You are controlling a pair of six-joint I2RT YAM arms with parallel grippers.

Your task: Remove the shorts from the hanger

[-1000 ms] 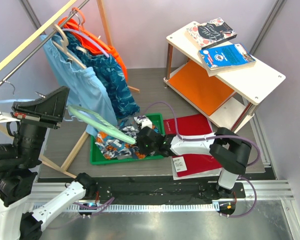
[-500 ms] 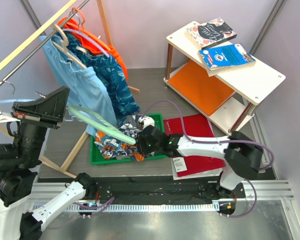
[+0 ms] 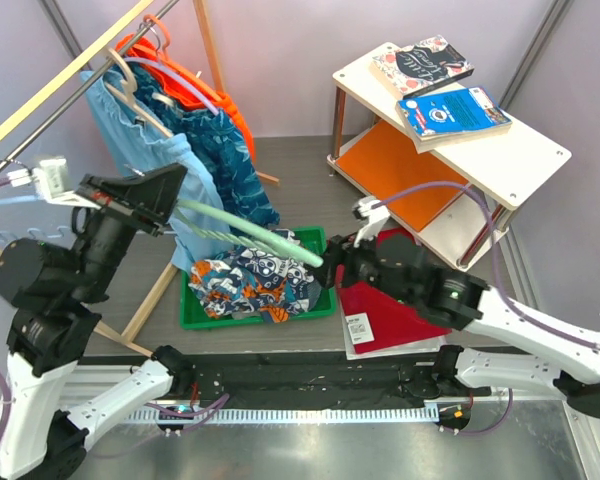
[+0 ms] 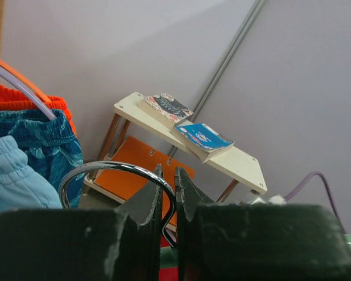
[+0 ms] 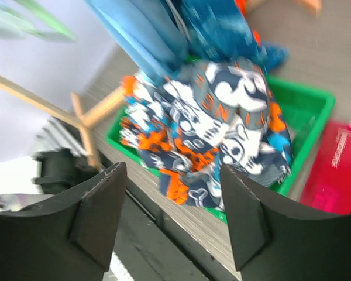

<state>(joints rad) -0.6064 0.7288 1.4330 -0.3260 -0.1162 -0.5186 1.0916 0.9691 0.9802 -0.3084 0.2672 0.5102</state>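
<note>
Left tool (image 4: 168, 175) clamps the hanger (image 3: 280, 245) (by its metal hook); right tool (image 5: 172, 170) hangs released near the printed shorts (image 3: 248, 282)

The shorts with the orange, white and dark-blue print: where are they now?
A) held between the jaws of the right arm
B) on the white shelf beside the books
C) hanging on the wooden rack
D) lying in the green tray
D: the printed shorts lie bunched in the green tray, while the pale green hanger above them is bare.
</note>
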